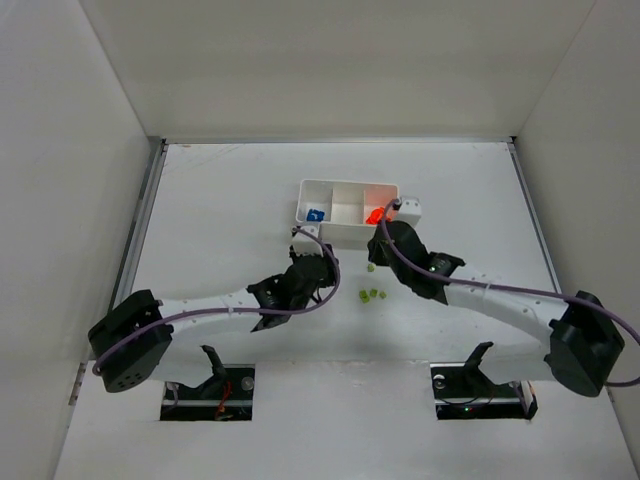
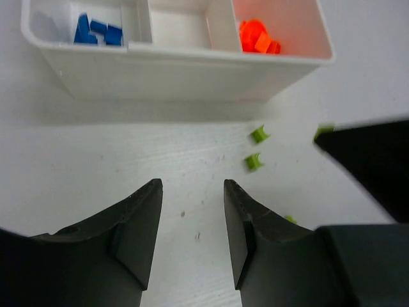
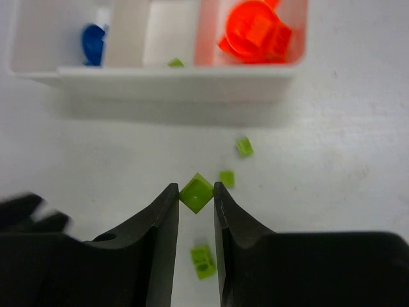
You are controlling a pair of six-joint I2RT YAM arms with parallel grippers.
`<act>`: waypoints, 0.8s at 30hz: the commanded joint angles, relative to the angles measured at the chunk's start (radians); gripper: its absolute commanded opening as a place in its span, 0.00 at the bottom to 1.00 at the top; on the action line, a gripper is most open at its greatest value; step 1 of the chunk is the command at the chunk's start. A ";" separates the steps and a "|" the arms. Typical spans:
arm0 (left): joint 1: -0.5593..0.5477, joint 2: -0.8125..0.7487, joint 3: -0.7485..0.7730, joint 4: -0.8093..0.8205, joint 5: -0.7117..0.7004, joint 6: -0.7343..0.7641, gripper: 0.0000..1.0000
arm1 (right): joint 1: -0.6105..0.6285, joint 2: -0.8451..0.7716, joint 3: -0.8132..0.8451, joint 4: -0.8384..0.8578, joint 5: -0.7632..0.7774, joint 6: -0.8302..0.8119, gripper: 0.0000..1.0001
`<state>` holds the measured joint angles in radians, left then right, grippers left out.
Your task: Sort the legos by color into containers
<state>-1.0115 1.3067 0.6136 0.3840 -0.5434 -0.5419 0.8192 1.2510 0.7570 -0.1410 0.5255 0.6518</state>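
Observation:
The white tray (image 1: 348,234) holds the three containers side by side. Blue legos (image 2: 97,32) lie in its left container and orange-red legos (image 2: 259,38) in its right. One yellow-green lego (image 3: 175,62) shows in the middle container. My right gripper (image 3: 196,189) is shut on a yellow-green lego (image 3: 196,194), held corner-up just short of the tray's near wall. More yellow-green legos (image 3: 226,178) lie loose on the table around it. My left gripper (image 2: 192,187) is open with nothing between its fingers, over bare table in front of the tray.
Both arms reach in close together in front of the tray, the left gripper (image 1: 303,258) beside the right gripper (image 1: 374,258). The right gripper's dark body (image 2: 374,160) fills the right of the left wrist view. White walls enclose the table (image 1: 220,190).

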 commanded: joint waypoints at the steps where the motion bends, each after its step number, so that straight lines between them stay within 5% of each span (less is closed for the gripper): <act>1: -0.040 -0.041 -0.064 0.021 -0.070 -0.088 0.41 | -0.031 0.098 0.149 0.148 -0.061 -0.127 0.22; 9: -0.141 0.029 -0.078 0.030 -0.069 -0.188 0.41 | -0.133 0.421 0.427 0.227 -0.140 -0.193 0.23; 12: -0.189 0.068 -0.057 0.036 -0.066 -0.201 0.43 | -0.148 0.487 0.481 0.233 -0.142 -0.199 0.34; 17: -0.244 0.134 -0.014 0.027 -0.036 -0.204 0.43 | -0.144 0.458 0.484 0.247 -0.133 -0.225 0.57; 24: -0.284 0.273 0.106 -0.019 0.037 -0.273 0.42 | -0.144 0.295 0.317 0.268 -0.078 -0.205 0.58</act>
<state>-1.2812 1.5490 0.6579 0.3721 -0.5297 -0.7681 0.6697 1.6421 1.1301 0.0620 0.4046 0.4412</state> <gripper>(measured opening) 0.425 0.585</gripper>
